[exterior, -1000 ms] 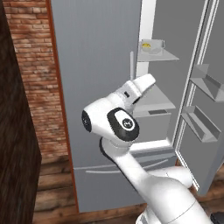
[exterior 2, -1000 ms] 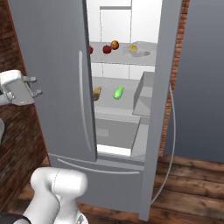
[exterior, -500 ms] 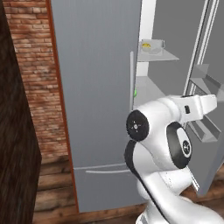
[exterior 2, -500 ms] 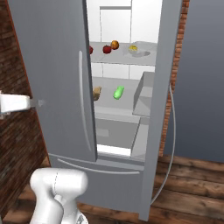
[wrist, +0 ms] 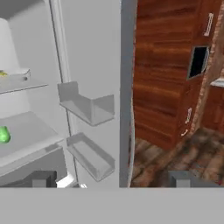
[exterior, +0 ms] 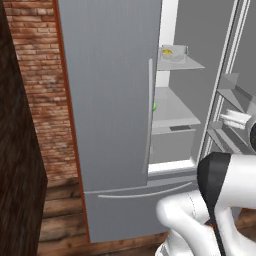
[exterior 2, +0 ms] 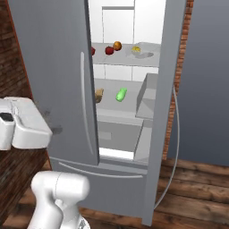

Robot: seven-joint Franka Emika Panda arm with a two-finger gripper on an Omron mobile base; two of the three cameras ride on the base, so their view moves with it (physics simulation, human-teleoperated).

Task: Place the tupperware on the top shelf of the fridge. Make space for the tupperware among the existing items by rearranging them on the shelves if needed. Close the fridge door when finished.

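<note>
Tupperware (exterior 2: 141, 50) sat on the top shelf (exterior 2: 152, 57) of the fridge (exterior 2: 58, 80), right of centre near the top of the right base view, a yellow lump showing inside. Its right door stood open, grey door bins (wrist: 87, 107) at centre left of the hand view. Left of the tray on that shelf were an orange fruit (exterior 2: 117, 45) and red fruits (exterior 2: 108, 50); one shelf lower lay bread (exterior 2: 99, 94) and a green vegetable (exterior 2: 120, 94). No writing was legible. The tool (wrist: 111, 179) rose at the hand view's bottom edge, fingers spread apart and holding nothing, well apart from the tray.
</note>
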